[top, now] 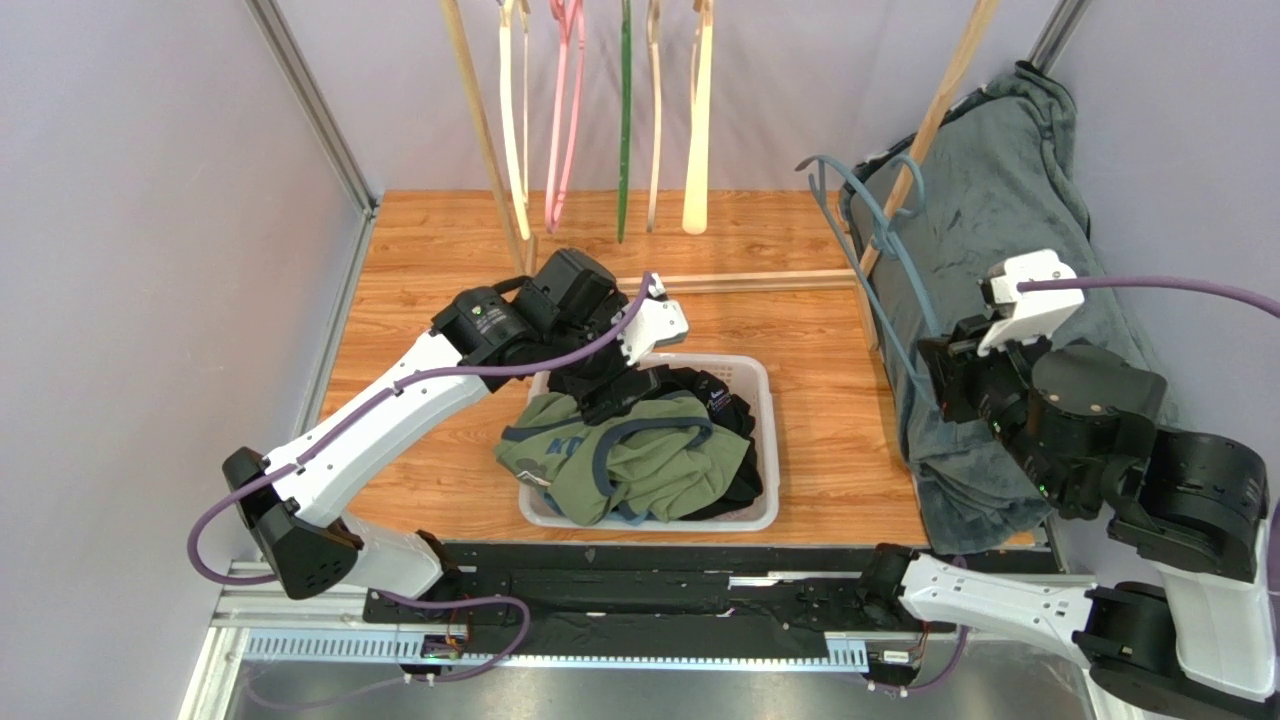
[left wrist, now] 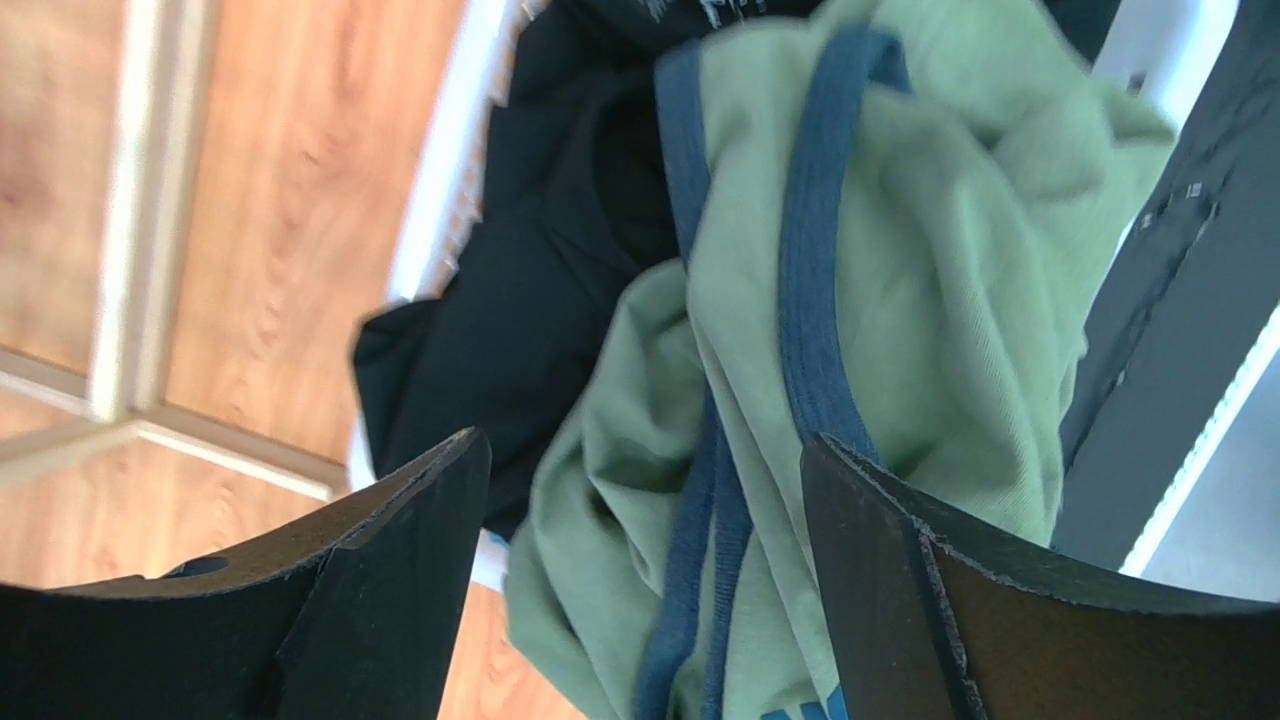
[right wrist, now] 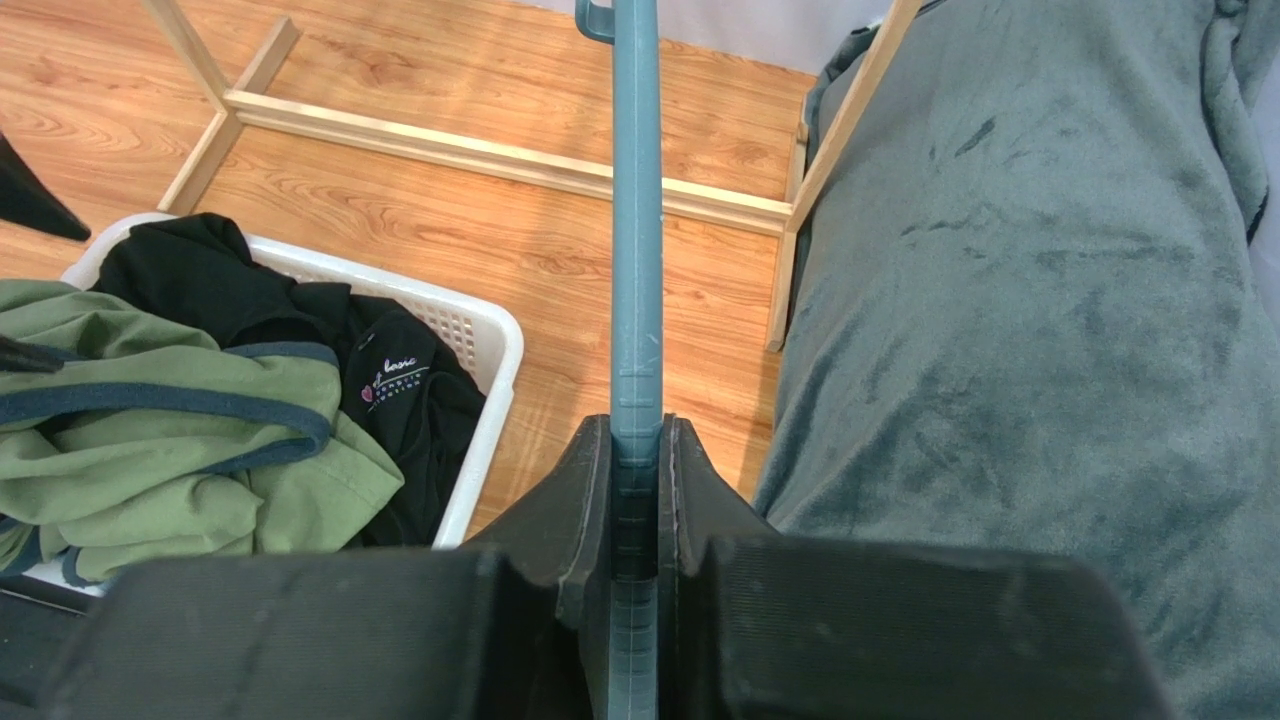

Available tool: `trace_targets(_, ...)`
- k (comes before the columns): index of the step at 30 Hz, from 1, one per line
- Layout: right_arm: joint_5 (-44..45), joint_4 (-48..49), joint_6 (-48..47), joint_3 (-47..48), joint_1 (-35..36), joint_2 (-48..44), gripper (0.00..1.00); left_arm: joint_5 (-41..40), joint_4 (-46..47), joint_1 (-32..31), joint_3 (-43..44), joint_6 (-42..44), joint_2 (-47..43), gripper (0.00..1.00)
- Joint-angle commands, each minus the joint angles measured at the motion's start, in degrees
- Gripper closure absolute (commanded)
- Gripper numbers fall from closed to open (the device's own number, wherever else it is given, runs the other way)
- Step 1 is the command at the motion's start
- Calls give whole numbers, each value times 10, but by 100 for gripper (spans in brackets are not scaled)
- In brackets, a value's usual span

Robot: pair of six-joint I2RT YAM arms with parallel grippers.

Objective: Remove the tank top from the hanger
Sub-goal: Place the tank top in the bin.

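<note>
A: Left arm?
B: Stretched over the basket, left gripper spread wide above the tank top, heaped inside, no clear axis.
A: Right?
B: The right gripper clamps the hanger, running straight away from it.
</note>
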Motion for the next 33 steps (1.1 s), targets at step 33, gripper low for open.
trace_targets(33, -100, 133, -53, 127, -146, 186, 100, 35, -18, -2, -4, -13, -87, 1)
